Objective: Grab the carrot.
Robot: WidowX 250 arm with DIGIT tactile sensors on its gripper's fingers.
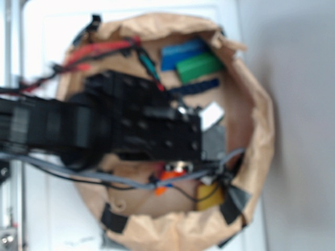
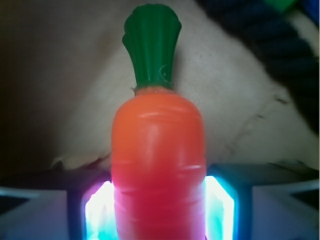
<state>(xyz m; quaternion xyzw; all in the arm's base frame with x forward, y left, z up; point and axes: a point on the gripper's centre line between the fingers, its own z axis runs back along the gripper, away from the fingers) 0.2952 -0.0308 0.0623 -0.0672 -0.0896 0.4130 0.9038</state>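
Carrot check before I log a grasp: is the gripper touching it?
Touching. In the wrist view the carrot fills the space between the two gripper fingers, with no gap on either side. The exterior view is too blurred to confirm.

One carrot point(image 2: 159, 165) shows, orange with a single green stem, sitting between the two lit pads point(image 2: 102, 210) of the one hand point(image 2: 159, 212). In the exterior view there is one crumpled brown paper bag point(image 1: 256, 130) holding the smaller things: one blue block point(image 1: 180, 52), one green block point(image 1: 199, 67), one dark blue strip point(image 1: 196, 88) and one yellow block point(image 1: 210, 196). One black robot arm point(image 1: 104, 125) reaches in.
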